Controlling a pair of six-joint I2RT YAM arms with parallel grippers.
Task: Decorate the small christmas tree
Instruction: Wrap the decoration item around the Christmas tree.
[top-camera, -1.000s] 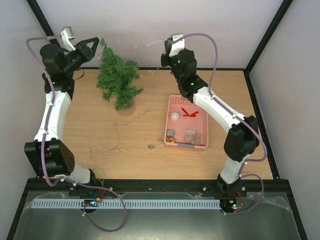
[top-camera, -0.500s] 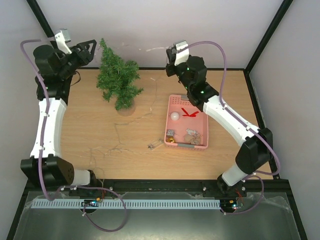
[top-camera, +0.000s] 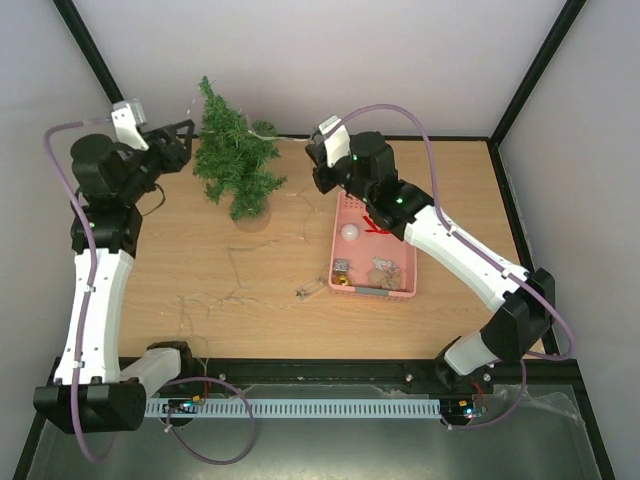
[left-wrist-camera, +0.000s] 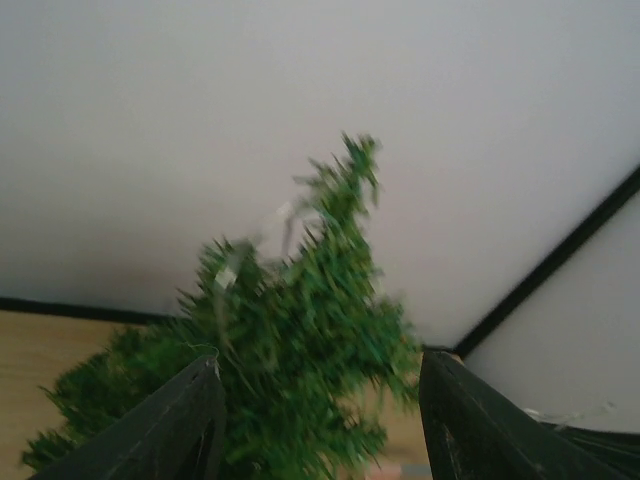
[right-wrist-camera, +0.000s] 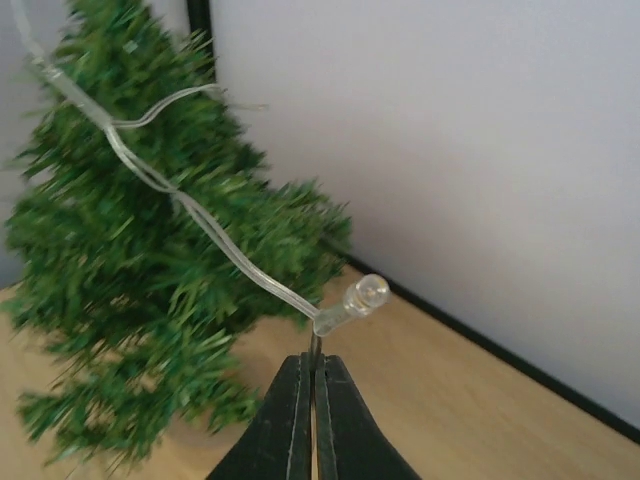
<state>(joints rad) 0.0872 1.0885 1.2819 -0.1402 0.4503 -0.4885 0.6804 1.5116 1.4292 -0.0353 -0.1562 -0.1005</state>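
Loc: tree at table's 11 o'clock. R gripper jaws pinching light string draped over tree; L gripper jaws spread, empty, at tree's 9 o'clock. Risk: taut pull tips tree or strips string off

Tree: dark green.
Wire: clear, with a colourless bulb.
Basket: pink. Inside it, a red piece and a white ball.
Counter: pale wood grain.
Right pincer: black.
Walls: off-white.
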